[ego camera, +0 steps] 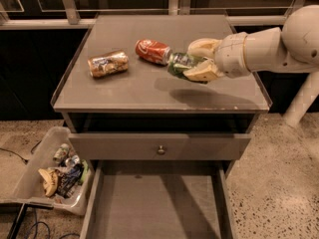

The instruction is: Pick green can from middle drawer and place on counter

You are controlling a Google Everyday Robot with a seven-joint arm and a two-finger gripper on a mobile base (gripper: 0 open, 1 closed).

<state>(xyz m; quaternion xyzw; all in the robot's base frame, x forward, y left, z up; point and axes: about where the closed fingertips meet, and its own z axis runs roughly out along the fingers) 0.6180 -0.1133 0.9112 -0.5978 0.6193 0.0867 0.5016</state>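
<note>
My gripper (192, 59) is shut on the green can (179, 63) and holds it on its side just above the counter (124, 91), right of the middle. The can's silver end points left, close to the red cola can (152, 51). My white arm (264, 46) comes in from the right. The middle drawer (157, 208) stands pulled open at the bottom, with a bare grey floor. Above it is a shut drawer front with a small knob (160, 150).
A gold-brown can (107, 63) lies on the counter's left part. My arm hides the white bowl at the right. A clear bin (52, 171) with trash sits on the floor at the left. Dark windows run along the back.
</note>
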